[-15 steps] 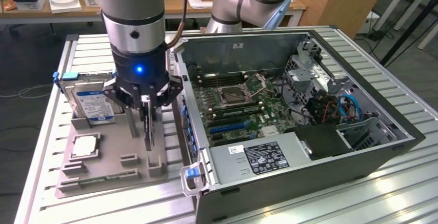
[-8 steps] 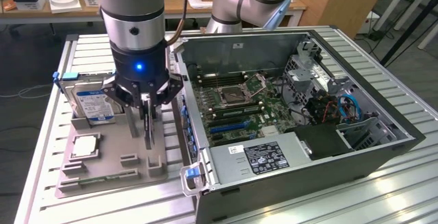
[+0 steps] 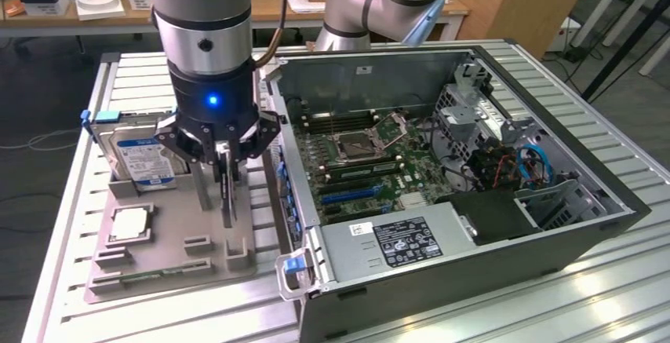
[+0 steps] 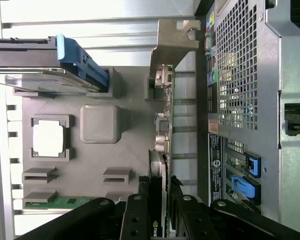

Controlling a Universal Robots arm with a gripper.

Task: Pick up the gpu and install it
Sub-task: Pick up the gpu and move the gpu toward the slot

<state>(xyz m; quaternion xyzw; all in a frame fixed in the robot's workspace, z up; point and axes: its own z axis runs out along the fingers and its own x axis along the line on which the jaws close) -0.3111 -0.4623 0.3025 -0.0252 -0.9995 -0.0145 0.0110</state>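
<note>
The gpu (image 3: 226, 194) is a thin dark card seen edge-on, standing upright over the grey parts tray (image 3: 168, 217). My gripper (image 3: 223, 158) comes down on it from above and is shut on the card's upper edge. In the wrist view the gpu (image 4: 166, 125) runs away from the gripper (image 4: 161, 212), with a black finger (image 4: 135, 215) on each side and its silver end bracket (image 4: 175, 40) at the far end. I cannot tell whether the card's lower edge still rests in the tray. The open computer case (image 3: 586, 209) with its motherboard (image 3: 356, 155) lies just to the exterior view's right.
On the tray are a hard drive (image 3: 141, 158) with a blue-white label, a square silver processor (image 3: 129, 224) and a green memory stick (image 3: 147, 274). The case's perforated rear panel (image 4: 245, 75) stands close beside the card. Blue expansion slots (image 3: 351, 194) lie on the motherboard. A second arm (image 3: 377, 5) stands behind the case.
</note>
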